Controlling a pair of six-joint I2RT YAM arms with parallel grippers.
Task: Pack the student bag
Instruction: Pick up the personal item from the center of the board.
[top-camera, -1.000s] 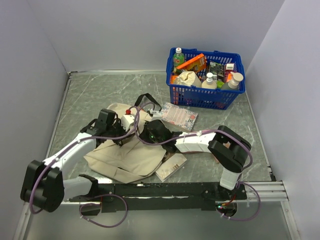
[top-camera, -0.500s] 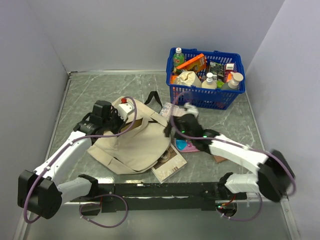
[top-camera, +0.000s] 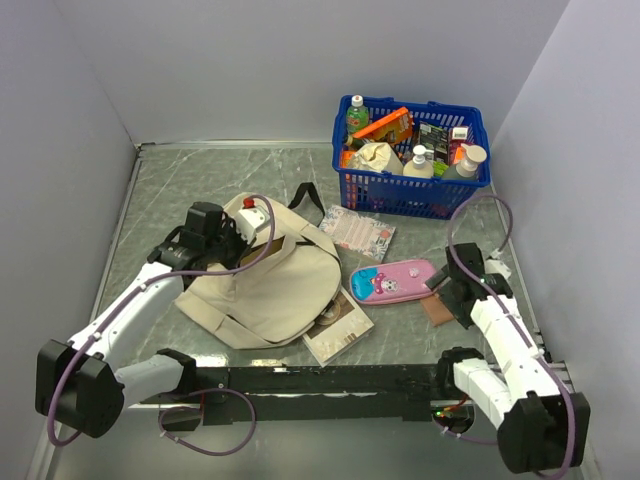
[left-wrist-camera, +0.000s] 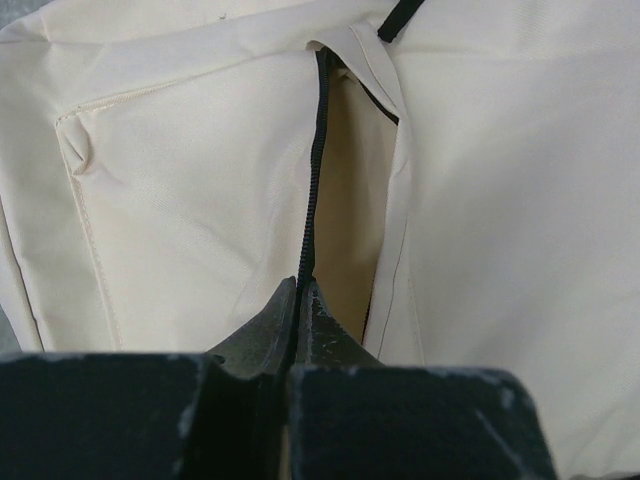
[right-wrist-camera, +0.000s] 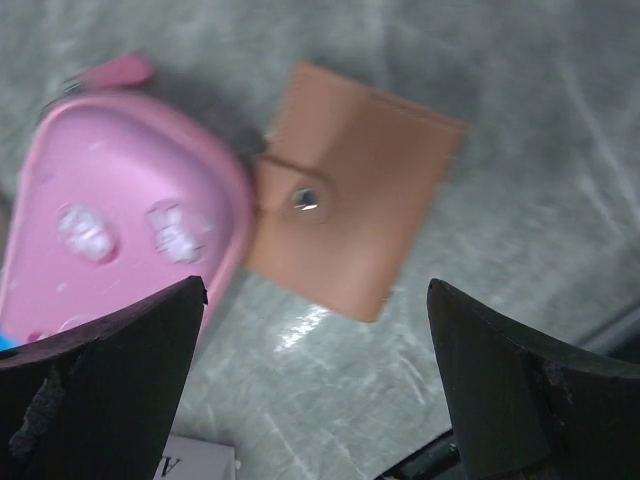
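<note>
The student bag (top-camera: 265, 285) is lying flat on the table (top-camera: 200, 180) before the left arm, and the packing is looking barely begun. The pink pencil case (top-camera: 392, 281) to the bag's right, the brown wallet (top-camera: 437, 309) just beyond that, a book (top-camera: 340, 328) touching the bag's near-right edge and a patterned packet (top-camera: 358, 231) off its far-right corner are all sitting outside it. The blue basket (top-camera: 400, 190), well apart from the bag on that same side, is brimming with goods. The left gripper (left-wrist-camera: 298, 300) is pinching tight on the bag's black zipper edge. The right gripper (right-wrist-camera: 315, 290) is hovering spread wide over the wallet, gripping nothing. The left wrist view is showing the zipper slit gaping on a pale inside, which the overhead view is showing only as a dark gap; whether anything is lying in there, I cannot tell. Only the right wrist view is showing the wallet's snap.
</note>
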